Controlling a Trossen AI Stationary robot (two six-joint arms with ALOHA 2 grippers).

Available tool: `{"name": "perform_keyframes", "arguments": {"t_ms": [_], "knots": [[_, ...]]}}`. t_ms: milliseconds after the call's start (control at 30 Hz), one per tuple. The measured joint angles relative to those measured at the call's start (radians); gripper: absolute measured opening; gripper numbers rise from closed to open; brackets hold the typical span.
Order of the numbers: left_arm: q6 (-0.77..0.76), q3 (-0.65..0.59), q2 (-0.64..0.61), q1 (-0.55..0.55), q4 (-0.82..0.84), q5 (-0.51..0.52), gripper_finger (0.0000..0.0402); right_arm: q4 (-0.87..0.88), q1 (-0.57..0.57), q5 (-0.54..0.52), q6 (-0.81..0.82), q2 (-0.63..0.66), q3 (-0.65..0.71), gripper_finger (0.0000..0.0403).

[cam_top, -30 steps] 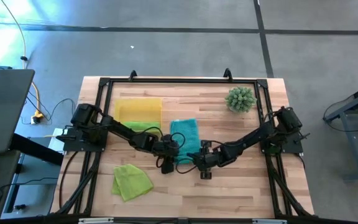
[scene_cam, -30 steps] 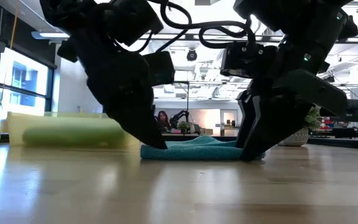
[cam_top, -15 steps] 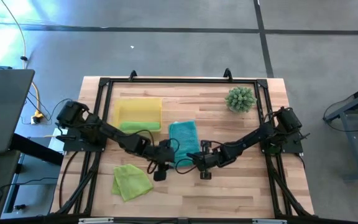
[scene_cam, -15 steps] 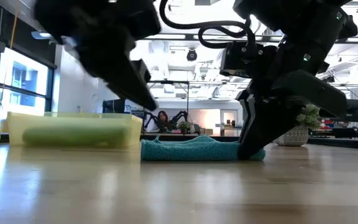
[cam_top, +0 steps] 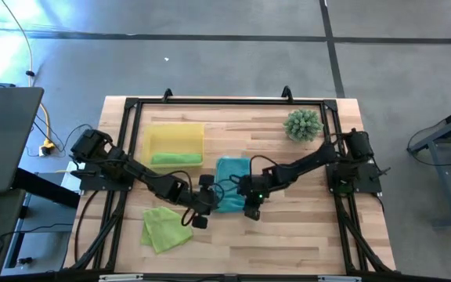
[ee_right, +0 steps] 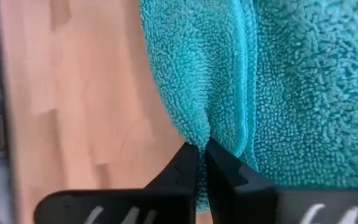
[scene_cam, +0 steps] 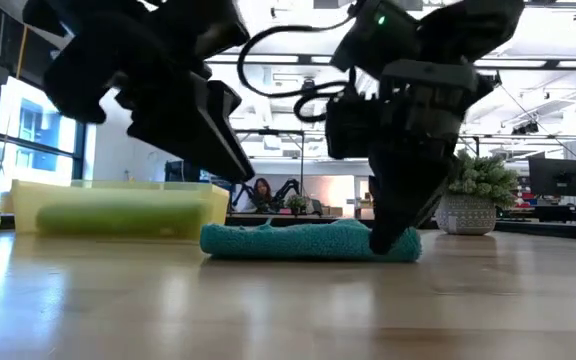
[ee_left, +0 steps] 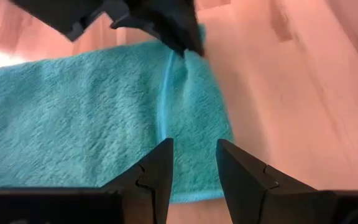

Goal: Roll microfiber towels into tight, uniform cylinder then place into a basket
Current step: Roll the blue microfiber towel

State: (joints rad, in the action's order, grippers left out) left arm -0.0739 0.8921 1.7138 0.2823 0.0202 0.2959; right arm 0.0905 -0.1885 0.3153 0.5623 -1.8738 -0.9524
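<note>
Pinching the near right corner of the teal towel (cam_top: 230, 192), the right gripper (cam_top: 250, 210) has its two fingers (ee_right: 194, 163) pressed together on a fold of the cloth, which bunches up into a ridge between them. In the low view that gripper (scene_cam: 393, 238) stands tip-down on the towel's (scene_cam: 303, 241) right end, pressing it to the wooden table (cam_top: 288, 243).

The left gripper (cam_top: 195, 218) hangs above the boards just to the left of the towel, its fingers (ee_left: 156, 176) a narrow way apart and holding nothing; its own camera looks down past them at the cloth's (ee_left: 92, 118) edge.

The teal towel lies mostly flat in the middle of the table, between the two arms. Left and farther back sits the yellow basket (cam_top: 174, 133), with a rolled lime green towel (cam_top: 176, 159) lying along its near wall. A second lime green towel (cam_top: 165, 228) lies loosely folded near the front left, close beside the left gripper. A spiky green plant (cam_top: 303, 124) in a pot stands at the far right, well apart from the work. The left arm's dark links cross just in front of the basket.
</note>
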Motion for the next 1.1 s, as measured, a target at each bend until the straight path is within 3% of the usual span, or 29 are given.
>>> {"name": "perform_keyframes", "arguments": {"t_ms": [233, 633, 900, 1100], "knots": [[0.135, 0.001, 0.000, 0.051, 0.021, 0.047, 0.0113, -0.063, 0.061, 0.170, 0.111, -0.004, 0.003, 0.0001], [0.383, 0.001, 0.054, 0.094, 0.015, 0.068, 0.0113, -0.077, 0.134, 0.187, 0.223, -0.001, 0.002, 0.0000], [0.341, 0.001, 0.125, 0.091, -0.001, 0.325, 0.0113, -0.078, 0.136, 0.159, 0.215, 0.001, 0.000, 0.0000], [0.251, 0.001, 0.125, 0.092, -0.005, 0.186, 0.0123, -0.077, 0.136, 0.158, 0.223, 0.002, 0.000, 0.0000]]}}
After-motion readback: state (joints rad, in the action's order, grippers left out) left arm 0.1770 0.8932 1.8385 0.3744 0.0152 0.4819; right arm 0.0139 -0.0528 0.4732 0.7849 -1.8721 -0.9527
